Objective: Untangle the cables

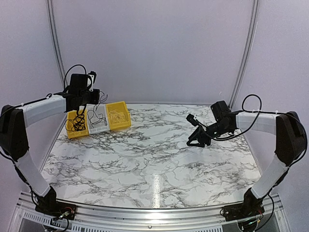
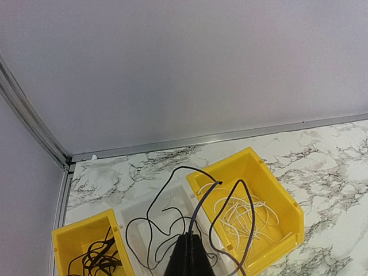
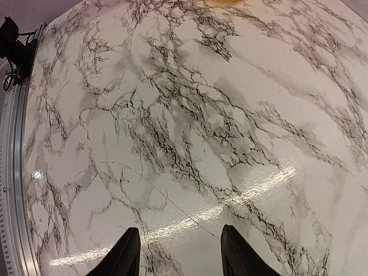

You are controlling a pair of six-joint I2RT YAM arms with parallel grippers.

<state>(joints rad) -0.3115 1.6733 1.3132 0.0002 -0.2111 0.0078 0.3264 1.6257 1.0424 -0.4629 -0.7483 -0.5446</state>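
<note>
Quick rundown. All the cable action sits at about 10 o'clock on the marble table (image 1: 154,164), where three little bins are lined up in the far left corner: a left yellow bin (image 2: 80,227), a white bin (image 2: 154,202) in the middle and a right yellow bin (image 2: 277,191).

The left gripper (image 2: 190,242) hangs above that row, fingers pinched tight on one thin black cable (image 2: 193,167). From the wrist view the cable rises out of the closed tips and flops into loose loops over the white bin. One loop reaches toward 2 o'clock, over the near edge of the right yellow bin. From the top view it dangles below the gripper toward the bins; I can't tell exactly where its ends land.

The white cable (image 2: 241,215) is a loose coil lying inside the right yellow bin. A black bundle (image 2: 95,259) of thin wire sits in the left yellow bin.

The right gripper (image 1: 193,131) is well apart from all that, at around 2 o'clock over bare marble. Its fingers are spread, with nothing but tabletop showing between them, so it's holding nothing.
</note>
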